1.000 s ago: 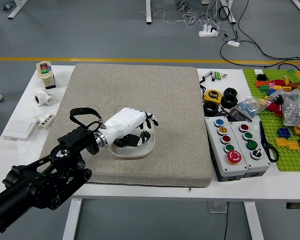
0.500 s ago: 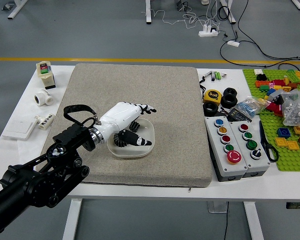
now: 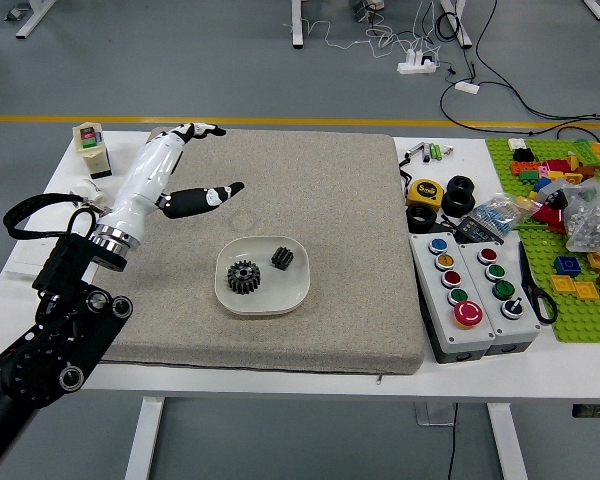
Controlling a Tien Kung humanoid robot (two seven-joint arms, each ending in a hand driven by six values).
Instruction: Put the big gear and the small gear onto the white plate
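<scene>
My left hand (image 3: 202, 165), white with black fingertips, is over the left part of the grey mat, up and left of the plate, fingers spread and holding nothing. The white plate (image 3: 263, 302) lies on the mat. Inside it at the left is the big black gear (image 3: 244, 277). The small black gear (image 3: 282, 258) also lies in the plate, to the upper right of the big one, with a gap between them. My right hand is out of view.
Around the plate spreads the grey mat (image 3: 330, 210). Right of it stand a button box (image 3: 450, 300), a yellow tape measure (image 3: 426, 193), black rings, scissors and a green board (image 3: 590, 325) with bricks. At the far left is a small bottle-like item (image 3: 92, 150).
My left hand has moved from over the plate up and to the left, its fingers spreading wider. Both gears now show fully in the plate.
</scene>
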